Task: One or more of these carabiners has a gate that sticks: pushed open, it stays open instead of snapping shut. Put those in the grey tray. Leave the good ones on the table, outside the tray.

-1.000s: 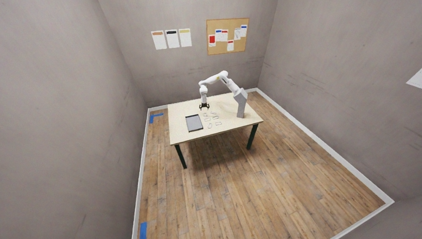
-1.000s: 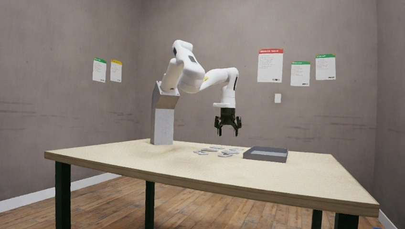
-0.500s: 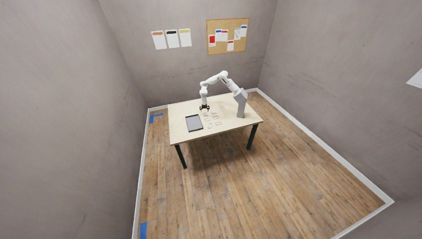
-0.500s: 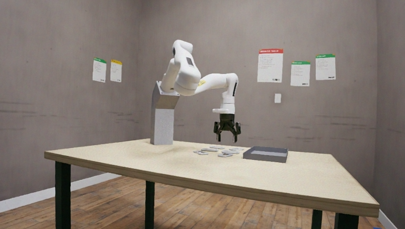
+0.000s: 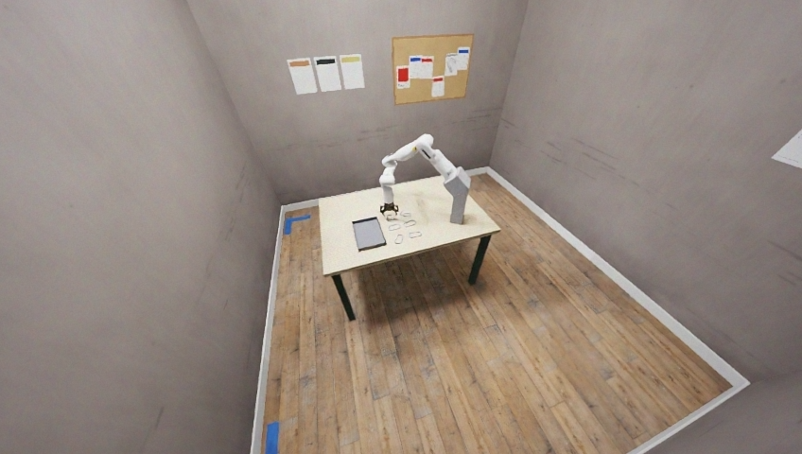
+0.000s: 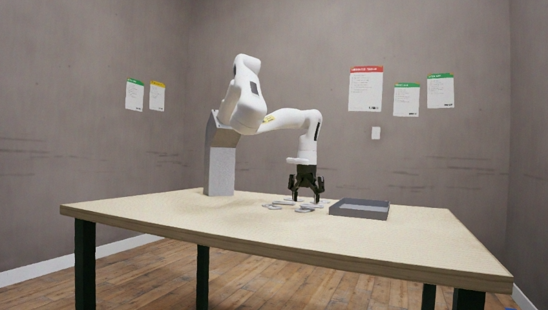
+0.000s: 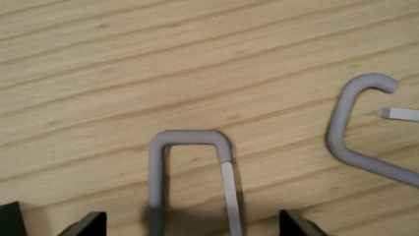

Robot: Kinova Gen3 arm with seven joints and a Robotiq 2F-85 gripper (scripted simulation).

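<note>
Several grey carabiners lie flat on the wooden table (image 5: pixel 341 250) (image 6: pixel 231 224), to the right of the grey tray (image 5: pixel 368 233) (image 6: pixel 359 212), which is empty. My gripper (image 5: pixel 388 211) (image 6: pixel 305 199) (image 7: pixel 192 223) is open and empty. It is down close to the table top, with one finger on each side of the back-left carabiner (image 7: pixel 189 138), whose pale gate (image 7: pixel 230 189) lies along its right side. In the wrist view a second carabiner (image 7: pixel 341 125) lies to the right, with a gap between its hook end and its gate tip (image 7: pixel 399 114).
Other carabiners lie in front of the gripper (image 5: pixel 393 226) (image 5: pixel 409 223) (image 5: pixel 398 238) (image 5: pixel 414 234) and show in the exterior view (image 6: pixel 272 206) (image 6: pixel 304 210). The arm's grey pedestal (image 5: pixel 458 200) (image 6: pixel 219 165) stands at the table's back right.
</note>
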